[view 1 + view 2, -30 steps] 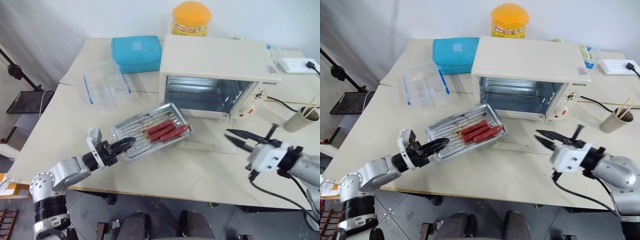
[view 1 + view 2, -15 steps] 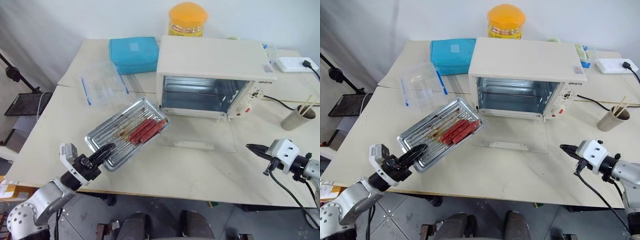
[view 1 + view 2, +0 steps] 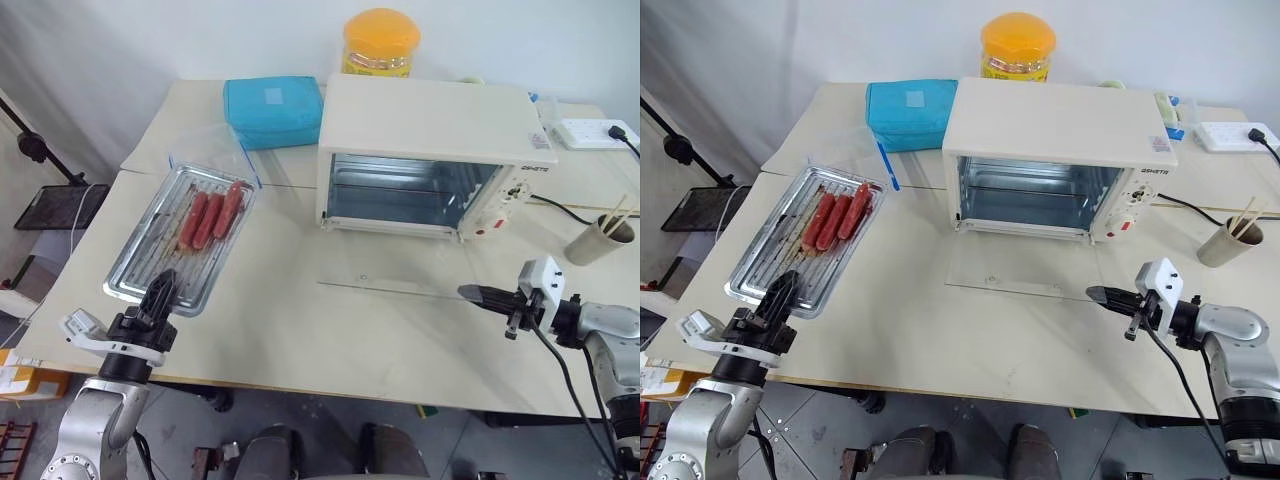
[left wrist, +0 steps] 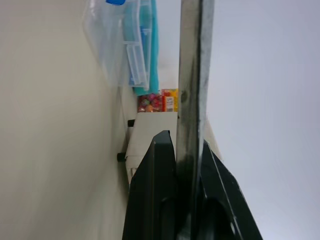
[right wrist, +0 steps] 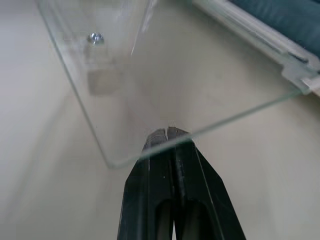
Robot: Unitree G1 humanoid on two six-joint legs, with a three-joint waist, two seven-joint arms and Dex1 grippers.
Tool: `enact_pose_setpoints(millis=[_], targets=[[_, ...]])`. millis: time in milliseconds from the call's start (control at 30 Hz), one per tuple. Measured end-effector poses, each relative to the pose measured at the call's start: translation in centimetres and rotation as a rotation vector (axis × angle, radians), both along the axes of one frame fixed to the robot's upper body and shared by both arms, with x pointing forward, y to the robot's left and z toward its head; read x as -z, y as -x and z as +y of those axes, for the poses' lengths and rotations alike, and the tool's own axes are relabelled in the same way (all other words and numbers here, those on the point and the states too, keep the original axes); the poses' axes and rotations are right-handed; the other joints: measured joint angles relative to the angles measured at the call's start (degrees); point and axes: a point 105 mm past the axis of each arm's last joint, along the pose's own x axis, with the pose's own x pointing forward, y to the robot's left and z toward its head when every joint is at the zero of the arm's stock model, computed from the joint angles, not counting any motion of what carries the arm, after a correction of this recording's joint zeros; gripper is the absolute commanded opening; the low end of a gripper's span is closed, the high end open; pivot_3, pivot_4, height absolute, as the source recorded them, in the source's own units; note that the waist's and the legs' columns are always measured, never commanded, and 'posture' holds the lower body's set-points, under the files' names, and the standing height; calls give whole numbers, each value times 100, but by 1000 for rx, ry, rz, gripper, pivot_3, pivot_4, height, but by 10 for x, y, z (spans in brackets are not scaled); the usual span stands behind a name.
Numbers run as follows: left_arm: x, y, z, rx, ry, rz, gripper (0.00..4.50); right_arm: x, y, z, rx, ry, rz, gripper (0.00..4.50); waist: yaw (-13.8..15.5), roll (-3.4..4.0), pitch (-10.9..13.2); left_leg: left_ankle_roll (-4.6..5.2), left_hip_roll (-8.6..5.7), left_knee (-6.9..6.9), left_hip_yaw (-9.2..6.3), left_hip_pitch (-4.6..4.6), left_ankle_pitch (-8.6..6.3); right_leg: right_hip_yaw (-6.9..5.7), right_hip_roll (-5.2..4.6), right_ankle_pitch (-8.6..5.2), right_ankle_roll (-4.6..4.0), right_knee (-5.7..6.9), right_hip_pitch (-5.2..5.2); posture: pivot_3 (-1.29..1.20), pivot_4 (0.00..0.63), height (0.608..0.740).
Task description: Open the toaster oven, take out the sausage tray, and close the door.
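The toaster oven (image 3: 432, 130) stands at the back of the table with its cavity bare. Its glass door (image 3: 392, 272) lies folded down flat on the table. The shiny sausage tray (image 3: 150, 255), with three red sausages (image 3: 211, 216) at its far end, is held level at the table's left side. My left gripper (image 3: 164, 291) is shut on the tray's near rim (image 4: 192, 75). My right gripper (image 3: 466, 292) is shut, and its tips (image 5: 166, 134) lie at the door's front right edge, seen through the glass (image 5: 150, 75).
A clear blue-edged container (image 3: 213, 148) lies just beyond the tray, with a teal pouch (image 3: 272, 108) behind it. An orange-lidded jar (image 3: 381, 42) stands behind the oven. On the right are a paper cup with sticks (image 3: 603, 240), a power strip (image 3: 590, 130) and a cable.
My left gripper has swung the tray away from the oven front to the table's left side, turning it lengthwise. My right gripper has sunk and moved in to the door's front edge.
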Motion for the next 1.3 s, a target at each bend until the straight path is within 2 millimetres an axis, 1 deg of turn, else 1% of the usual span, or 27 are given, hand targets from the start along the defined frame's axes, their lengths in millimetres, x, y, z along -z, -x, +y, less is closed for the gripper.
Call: enact_pose_setpoints(millis=[67,133,267,300,333,367,467,533,600,667,767,800,867,967,1033,1100,1133,1167,1300], targets=[[0,-1,-1,4,1,4,0,-5,-2,3,1,-21,-8,63,9,0,0,0,0,0,1,0,0,4,3,0,0,0,0,0,150,740],[1,-1,-3,14,-5,14,0,-18,-7,5,18,-69,-34,63,21,0,0,1,0,0,1,-1,-1,8,5,0,0,-1,-1,0,150,740],[2,-1,-7,58,-52,29,0,-63,-15,6,61,-195,-137,63,50,1,0,-4,6,0,1,-2,-4,9,10,-1,-1,-2,-5,0,150,740],[2,-2,-8,69,-59,30,0,-74,-16,7,68,-220,-162,63,58,1,0,-7,8,0,1,-3,-7,10,11,-1,-2,-3,-6,0,150,740],[3,-3,-8,88,-73,30,0,-90,-16,8,76,-259,-203,63,72,1,0,-9,12,-1,0,-3,-9,10,16,-2,-3,-3,-8,0,150,740],[3,-5,-9,101,-77,30,0,-100,-15,9,81,-289,-228,63,78,1,0,-13,16,-1,0,-4,-11,11,20,-2,-4,-3,-9,0,150,740],[8,-5,-11,144,-84,37,0,-115,-9,18,74,-346,-265,63,102,1,0,-17,21,-3,0,-8,-20,18,30,-5,-9,-3,-15,0,150,740],[11,-4,-13,184,-101,41,0,-118,0,26,47,-360,-286,63,114,1,0,-18,23,-5,-8,-18,-22,20,37,-6,-12,-3,-23,0,150,740],[14,-4,-14,216,-104,39,0,-116,9,31,30,-354,-281,63,114,1,0,-14,20,-7,-9,-20,-26,27,40,-7,-13,-4,-23,0,150,740],[15,-6,-17,287,-126,32,0,-107,20,30,27,-328,-245,63,132,1,1,-13,18,-7,-11,-21,-27,27,43,-7,-13,-4,-22,0,150,740],[17,-9,-21,411,-164,26,0,-87,35,21,24,-259,-189,644,116,2,1,-10,9,-6,-5,-18,-26,20,46,-7,-13,-2,-23,0,150,740],[17,-10,-23,461,-168,21,0,-81,42,16,23,-219,-188,1055,107,2,1,-8,8,-6,0,-14,-26,22,45,-7,-13,-1,-22,0,150,740],[16,-14,-28,529,-171,15,0,-75,50,10,30,-181,-192,1640,97,2,1,-8,9,-7,6,-8,-26,26,45,-6,-12,2,-22,0,150,740],[18,-19,-40,705,-211,44,0,-62,68,-5,80,-128,-171,2675,119,3,1,-11,14,-9,7,-6,-25,28,49,-7,-11,9,-25,0,150,740],[19,-23,-52,813,-227,65,0,-58,78,-13,120,-109,-162,3372,109,8,1,-11,12,-11,11,-2,-25,37,48,-6,-11,9,-24,0,150,740],[18,-29,-65,913,-239,77,0,-56,88,-17,146,-96,-164,4120,102,8,1,-13,12,-13,14,1,-26,42,48,-6,-10,10,-25,0,150,740],[16,-32,-72,957,-247,79,0,-53,94,-18,158,-91,-156,4400,100,7,2,-15,16,-13,14,1,-27,45,49,-6,-10,10,-26,0,150,740],[15,-35,-77,986,-251,84,0,-51,99,-18,170,-89,-150,4461,111,7,2,-16,15,-15,14,2,-26,46,50,-6,-10,10,-27,0,150,740],[11,-49,-97,1082,-278,117,0,-43,118,-17,216,-85,-132,4461,109,7,2,-19,14,-19,18,1,-26,56,50,-6,-9,10,-32,0,150,740]])
